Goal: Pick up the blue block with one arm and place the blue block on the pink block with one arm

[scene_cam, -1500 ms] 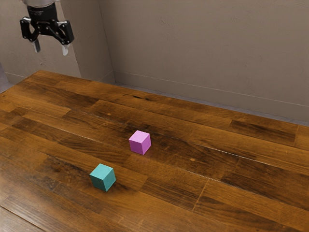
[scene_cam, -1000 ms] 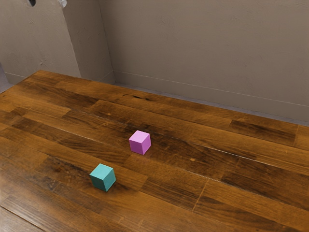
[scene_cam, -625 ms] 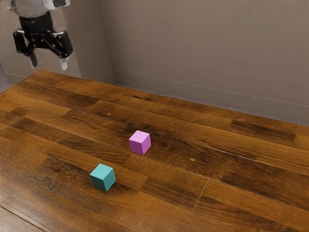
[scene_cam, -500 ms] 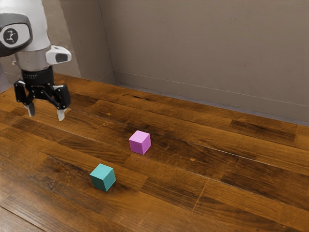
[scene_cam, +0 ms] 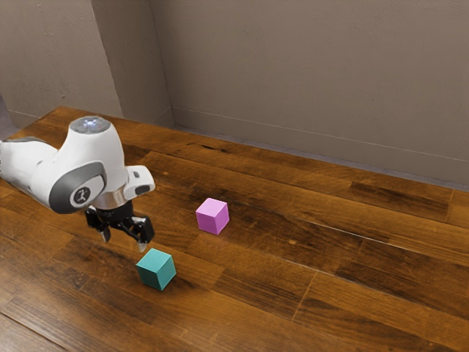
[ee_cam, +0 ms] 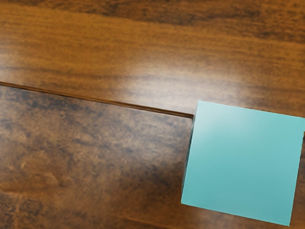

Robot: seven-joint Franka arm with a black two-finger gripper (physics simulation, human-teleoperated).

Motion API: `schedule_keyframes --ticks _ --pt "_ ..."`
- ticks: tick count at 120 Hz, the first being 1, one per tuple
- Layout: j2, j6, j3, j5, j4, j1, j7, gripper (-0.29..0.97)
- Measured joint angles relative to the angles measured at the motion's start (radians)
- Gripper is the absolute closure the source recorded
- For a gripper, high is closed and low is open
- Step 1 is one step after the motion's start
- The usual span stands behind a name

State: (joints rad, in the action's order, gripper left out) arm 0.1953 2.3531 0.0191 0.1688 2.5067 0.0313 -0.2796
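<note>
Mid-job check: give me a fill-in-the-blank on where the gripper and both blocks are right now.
The gripper is ____, holding nothing.
In the exterior view, the pink block lies to the upper ____ of the blue block.
The gripper hovers closer to the ____ block.
Answers: open; right; blue.

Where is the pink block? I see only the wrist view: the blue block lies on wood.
Observer: The pink block stands on the wooden table, up and toward the exterior view's right of the blue block, apart from it.
Operator: Is the gripper open?
Observer: Yes, the gripper is open and holds nothing.
Operator: Is it around the blue block?
Observer: No, it hangs just toward the exterior view's upper left of it.
</note>
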Motion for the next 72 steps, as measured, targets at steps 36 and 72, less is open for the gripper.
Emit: schedule_keyframes --ticks 36,72 --pt "-0.083 0.069 0.031 -0.029 -0.028 0.000 0.034 0.00" --pt "-0.193 0.106 0.030 -0.035 -0.079 0.008 0.154 0.00"
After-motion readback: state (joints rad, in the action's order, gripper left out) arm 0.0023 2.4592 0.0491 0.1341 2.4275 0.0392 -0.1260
